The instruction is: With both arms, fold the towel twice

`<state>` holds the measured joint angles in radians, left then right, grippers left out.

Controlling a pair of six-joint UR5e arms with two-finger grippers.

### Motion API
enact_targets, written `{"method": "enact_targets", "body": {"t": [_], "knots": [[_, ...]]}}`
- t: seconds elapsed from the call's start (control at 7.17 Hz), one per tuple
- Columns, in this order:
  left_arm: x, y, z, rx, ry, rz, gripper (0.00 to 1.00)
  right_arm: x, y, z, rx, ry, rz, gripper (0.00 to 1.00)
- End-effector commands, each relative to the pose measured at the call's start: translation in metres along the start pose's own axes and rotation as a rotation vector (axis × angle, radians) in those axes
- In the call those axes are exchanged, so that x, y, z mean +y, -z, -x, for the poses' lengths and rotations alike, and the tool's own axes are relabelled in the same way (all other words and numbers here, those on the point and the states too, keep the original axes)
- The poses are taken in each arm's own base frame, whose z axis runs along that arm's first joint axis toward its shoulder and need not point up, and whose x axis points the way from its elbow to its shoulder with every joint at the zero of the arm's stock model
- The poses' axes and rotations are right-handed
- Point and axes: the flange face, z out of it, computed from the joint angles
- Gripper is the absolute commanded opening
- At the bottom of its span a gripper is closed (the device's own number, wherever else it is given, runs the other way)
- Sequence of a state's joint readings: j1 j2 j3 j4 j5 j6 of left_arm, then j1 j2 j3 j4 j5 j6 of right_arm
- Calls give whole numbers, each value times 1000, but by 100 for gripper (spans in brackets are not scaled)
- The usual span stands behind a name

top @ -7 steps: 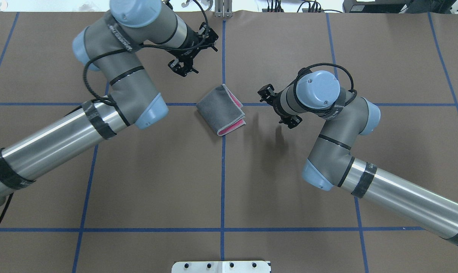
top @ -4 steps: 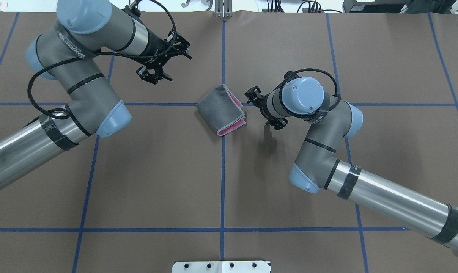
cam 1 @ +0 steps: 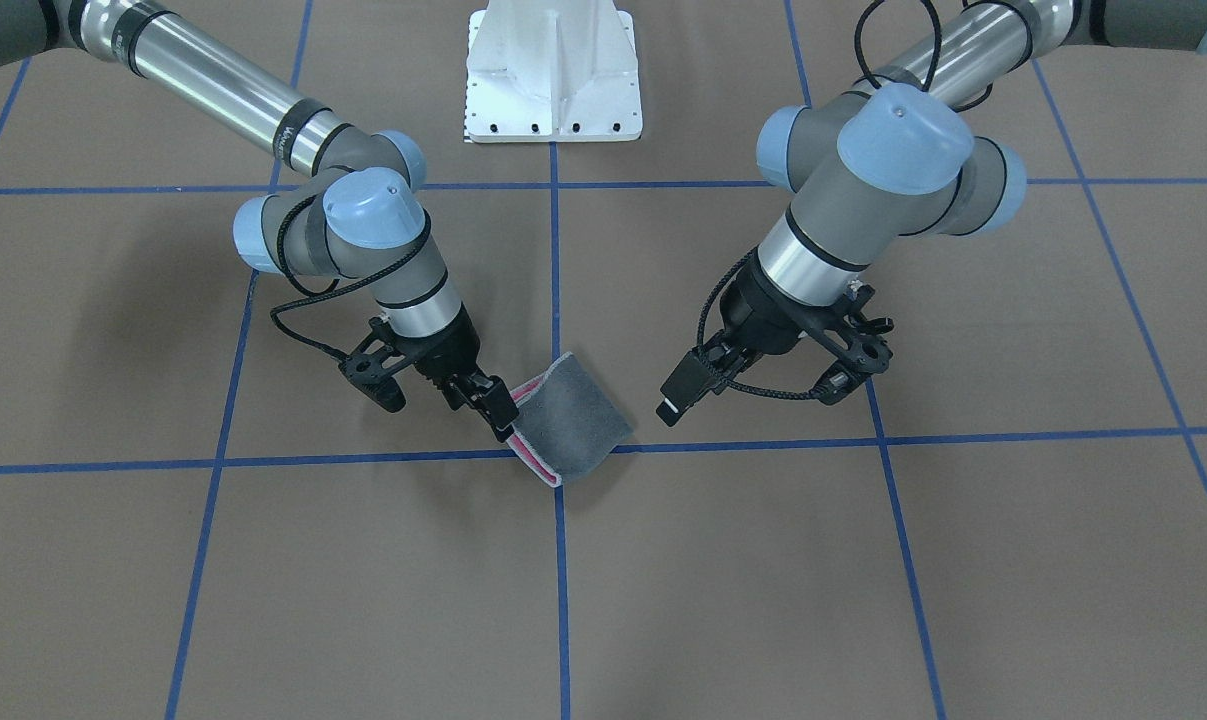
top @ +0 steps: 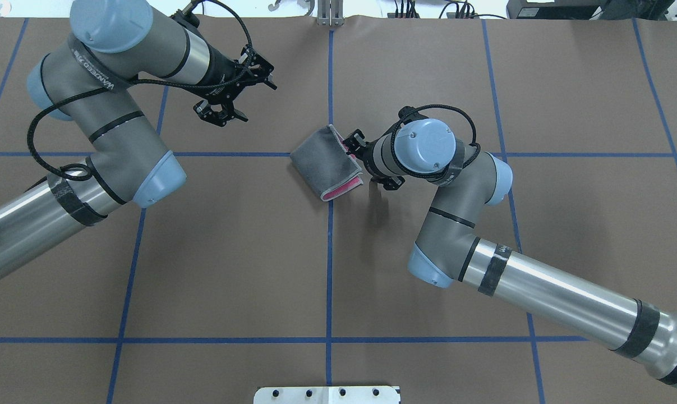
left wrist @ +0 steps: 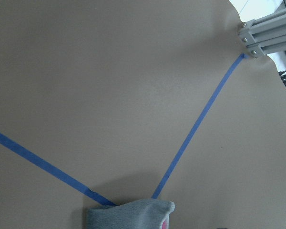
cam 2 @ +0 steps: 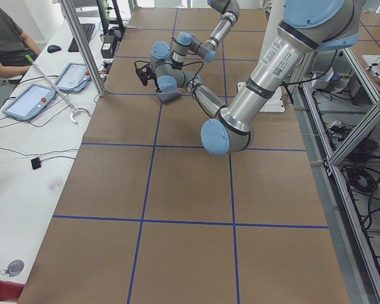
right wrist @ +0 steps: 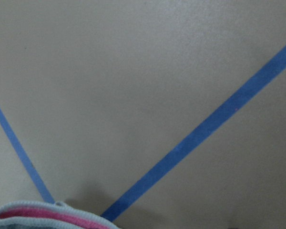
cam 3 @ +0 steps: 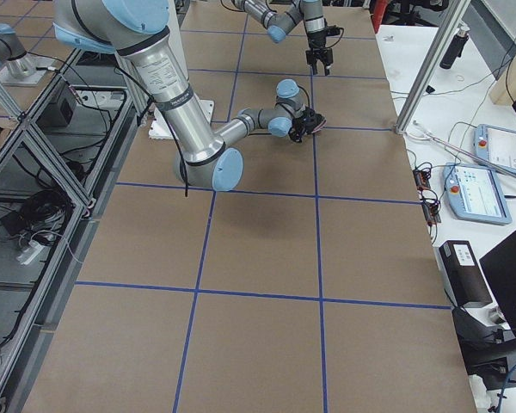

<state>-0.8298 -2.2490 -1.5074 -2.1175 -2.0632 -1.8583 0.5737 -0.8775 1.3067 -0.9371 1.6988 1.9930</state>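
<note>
The towel (top: 324, 160) lay folded near the middle of the table (top: 215, 269), on the crossing of 2 blue tape lines (top: 330, 252). Its dark grey side faced up. Pink showed only along the open edges, inside the light grey stitching. The fold faced the left arm's half and the long open edge faced the right arm's. From the front the towel (cam 1: 575, 420) sat askew to the grid.

The right arm (top: 461, 191) reached in low. The right gripper (top: 354, 143) was at the towel's open edge, by the corner farther from the robot. In the front view the right gripper (cam 1: 490, 402) pointed steeply down, right against the pink strip. It was open, not yet grasping the cloth. Its wrist camera caught a bit of the towel (right wrist: 38, 217) at the bottom, grey trim over pink, below 2 tape lines.

The left arm (top: 114, 112) was bent back on its own side. The left gripper (top: 259, 70) was clear of the towel, over bare table beyond the cross line. From the front the left gripper (cam 1: 679, 396) showed as 1 dark block with a pale tip, so whether it was parted or closed could not be told. Its wrist camera showed a grey corner of the towel (left wrist: 128, 214) at the bottom and a metal post (left wrist: 267, 31) at the table's far edge.

The white base (cam 1: 553, 80) stood between the arms. In the left side view a person (cam 2: 6, 38) sat at a bench beside the table.
</note>
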Motion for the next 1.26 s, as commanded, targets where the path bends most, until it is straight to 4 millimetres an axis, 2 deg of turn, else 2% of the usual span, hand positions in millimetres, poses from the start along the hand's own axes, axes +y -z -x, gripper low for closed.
{"method": "enact_targets", "body": {"t": [0.0, 0.28, 0.56, 0.7, 0.98, 1.12], "knots": [[0, -1, 1, -2, 1, 1, 85, 2, 0, 11, -21, -1, -20, 59], [0, -1, 1, -2, 1, 1, 85, 3, -7, 21, -23, -2, -44, 59], [0, -1, 1, -2, 1, 1, 85, 2, -9, 20, -19, -3, -46, 59], [1, -2, 1, -3, 1, 2, 85, 3, -9, 21, -20, -4, -45, 52], [1, -1, 0, -1, 0, 1, 85, 3, -9, 20, -19, -7, -46, 0], [1, -2, 0, -4, 1, 2, 85, 3, -8, 21, -22, -10, -45, 0]]}}
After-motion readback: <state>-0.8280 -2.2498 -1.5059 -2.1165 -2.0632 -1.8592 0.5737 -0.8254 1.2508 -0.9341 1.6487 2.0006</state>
